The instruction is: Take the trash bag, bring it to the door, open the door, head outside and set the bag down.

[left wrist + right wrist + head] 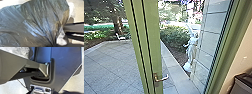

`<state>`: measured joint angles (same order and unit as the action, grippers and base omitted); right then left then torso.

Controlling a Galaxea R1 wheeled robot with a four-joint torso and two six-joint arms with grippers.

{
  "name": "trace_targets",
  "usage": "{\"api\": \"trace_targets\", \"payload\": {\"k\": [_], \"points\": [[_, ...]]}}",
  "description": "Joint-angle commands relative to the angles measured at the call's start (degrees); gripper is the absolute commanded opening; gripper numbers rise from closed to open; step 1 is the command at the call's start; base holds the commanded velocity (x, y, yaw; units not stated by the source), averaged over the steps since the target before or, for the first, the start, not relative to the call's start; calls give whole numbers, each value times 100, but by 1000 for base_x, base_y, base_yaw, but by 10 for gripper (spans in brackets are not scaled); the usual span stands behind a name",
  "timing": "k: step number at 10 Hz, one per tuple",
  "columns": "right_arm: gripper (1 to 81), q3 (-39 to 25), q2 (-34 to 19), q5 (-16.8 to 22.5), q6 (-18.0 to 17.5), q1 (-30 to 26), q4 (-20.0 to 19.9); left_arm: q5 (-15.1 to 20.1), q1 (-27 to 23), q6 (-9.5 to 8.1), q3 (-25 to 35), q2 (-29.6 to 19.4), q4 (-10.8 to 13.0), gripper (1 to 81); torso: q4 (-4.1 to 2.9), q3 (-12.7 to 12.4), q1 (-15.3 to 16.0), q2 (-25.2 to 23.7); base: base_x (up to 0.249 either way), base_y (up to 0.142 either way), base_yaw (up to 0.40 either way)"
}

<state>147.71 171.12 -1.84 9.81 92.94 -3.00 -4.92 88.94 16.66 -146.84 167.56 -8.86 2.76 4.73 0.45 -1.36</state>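
The left gripper (54, 45) is seen clamped on the gathered neck of the trash bag (37, 22); the right gripper's state cannot be told. In the head view a green door post (150, 47) with a handle (162, 79) is shown, slabbed paving (114, 65) beyond, left, and a pale statue (191, 51) right.

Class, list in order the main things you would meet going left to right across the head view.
Tree trunk → green door post → white statue → pale block wall → green frame.
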Motion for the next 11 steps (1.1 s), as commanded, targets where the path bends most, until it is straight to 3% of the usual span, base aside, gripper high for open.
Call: {"api": "trace_targets", "payload": {"k": [1, 11], "points": [[811, -42, 39, 360, 21, -157, 45, 334, -161, 39, 23, -47, 34, 10, 0, 0, 0, 0, 0, 0, 185], [811, 28, 65, 360, 21, -157, 36, 334, -162, 47, 14, -38, 51, 10, 0, -2, -2, 0, 0, 0, 190]]}}
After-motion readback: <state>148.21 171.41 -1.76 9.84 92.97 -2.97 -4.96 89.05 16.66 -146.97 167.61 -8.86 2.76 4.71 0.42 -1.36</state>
